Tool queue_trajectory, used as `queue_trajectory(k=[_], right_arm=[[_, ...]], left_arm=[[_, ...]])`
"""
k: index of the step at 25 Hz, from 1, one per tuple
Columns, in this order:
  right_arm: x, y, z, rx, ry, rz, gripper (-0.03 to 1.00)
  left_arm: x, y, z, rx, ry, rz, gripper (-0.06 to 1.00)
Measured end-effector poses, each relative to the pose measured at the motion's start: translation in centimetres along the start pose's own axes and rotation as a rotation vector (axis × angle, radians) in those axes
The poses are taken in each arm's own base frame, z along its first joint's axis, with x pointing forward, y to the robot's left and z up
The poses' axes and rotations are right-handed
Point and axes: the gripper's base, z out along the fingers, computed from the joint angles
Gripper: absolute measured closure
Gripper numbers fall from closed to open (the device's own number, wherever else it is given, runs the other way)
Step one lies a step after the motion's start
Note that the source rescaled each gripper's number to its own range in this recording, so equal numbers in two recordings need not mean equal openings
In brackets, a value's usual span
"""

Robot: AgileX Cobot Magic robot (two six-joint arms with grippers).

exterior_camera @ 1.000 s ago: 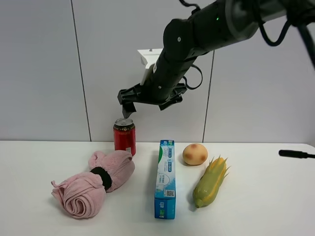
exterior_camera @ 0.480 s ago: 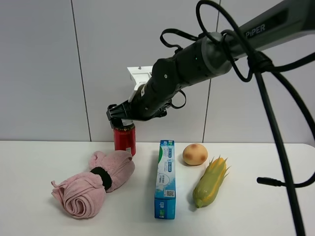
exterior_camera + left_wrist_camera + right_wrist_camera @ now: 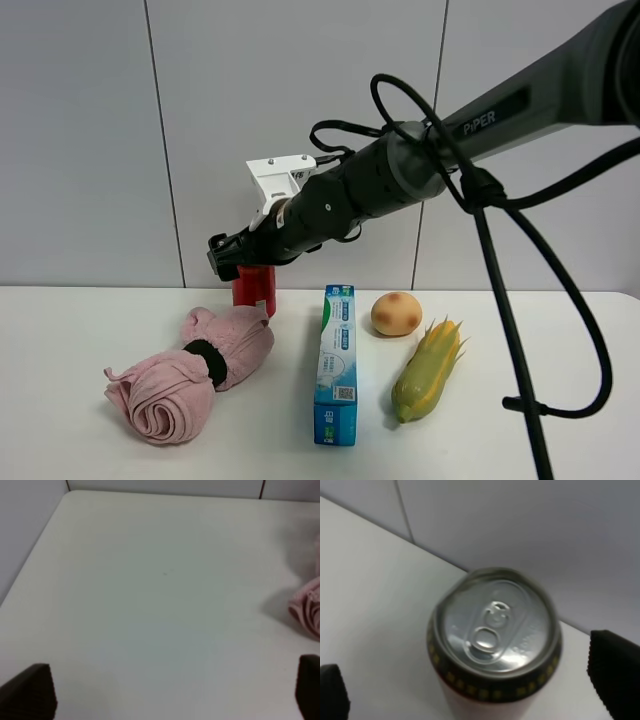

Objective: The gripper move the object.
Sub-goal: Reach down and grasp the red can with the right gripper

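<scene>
The red can (image 3: pixel 256 286) with a silver top stands upright at the back of the white table (image 3: pixel 80 330), just behind a pink cloth. My right gripper (image 3: pixel 240 258), a black clamp with a white bracket, has reached across to it and sits low over its top. In the right wrist view the can (image 3: pixel 495 630) stands between the two black fingers (image 3: pixel 615 675). The jaws are open and apart from the can's sides. My left gripper (image 3: pixel 172 692) is open and empty over bare table; it is out of the exterior view.
A rolled pink cloth (image 3: pixel 190 375) lies in front of the can, touching or nearly touching it. A blue-green long box (image 3: pixel 336 362), a round brown bun (image 3: pixel 396 313) and a corn cob (image 3: pixel 428 370) lie to the right. The wall is close behind the can.
My right gripper has come down and to the left, from above the can to around its top. The can has not moved.
</scene>
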Motion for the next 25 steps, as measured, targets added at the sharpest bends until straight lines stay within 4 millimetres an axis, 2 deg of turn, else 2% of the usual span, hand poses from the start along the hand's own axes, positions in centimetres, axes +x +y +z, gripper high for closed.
queue_trajectory(k=[13,25], right_arm=[[2.5,-0.3,2.2,-0.022,-0.057,0.002,-0.03],[1.9,-0.3,2.2,-0.029,-0.141,-0.13,-0.03]], left_arm=[[0.0,0.0,0.0,0.0,0.0,0.0,-0.06],[0.0,0.0,0.0,0.0,0.0,0.0,-0.06]])
